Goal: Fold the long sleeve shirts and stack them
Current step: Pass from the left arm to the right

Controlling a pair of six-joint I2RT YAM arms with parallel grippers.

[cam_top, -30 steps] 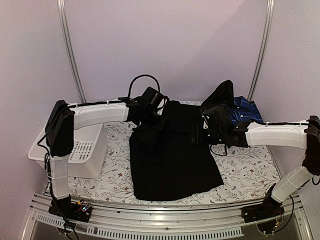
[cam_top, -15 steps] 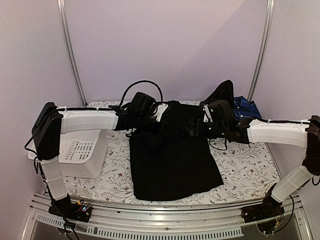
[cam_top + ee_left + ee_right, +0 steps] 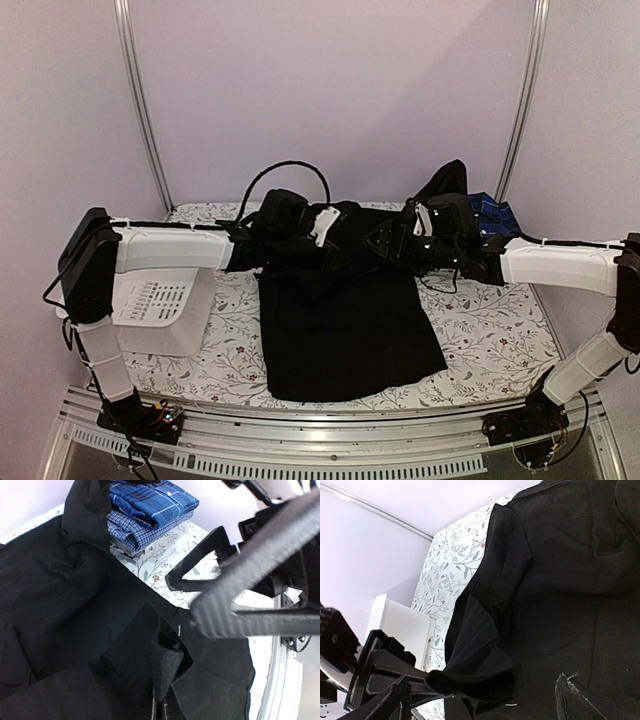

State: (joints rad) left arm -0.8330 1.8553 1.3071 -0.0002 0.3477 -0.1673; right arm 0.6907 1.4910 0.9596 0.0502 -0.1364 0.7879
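Right now both grippers meet over the far end of the black shirt (image 3: 345,330), their fingertips near each other above the cloth. The left gripper (image 3: 340,250) is clamped on a fold of that shirt. In its own wrist view the cloth bunches up into the closed fingertips, and seen from the right wrist a rolled lip of black cloth hangs from its tips. The right gripper (image 3: 382,243) faces it from the opposite side, its fingers reaching in over the shirt's edge. They stand open and pinch no cloth.

From under the two grippers the rest of the black shirt runs flat toward the arm bases. It is spread on the flowered table cover (image 3: 490,340), with its near hem just short of the table's near edge. Behind the right gripper's wrist a peak of the same black cloth stands up. Just beside that peak, on the right gripper's outer side, the plaid shirt (image 3: 495,215) sits as a folded stack, apart from the spread body of the black one. Well out past the left gripper, beneath the left forearm and elbow, stands the white slotted basket (image 3: 165,310), near the black shirt's side edge but not touching it.
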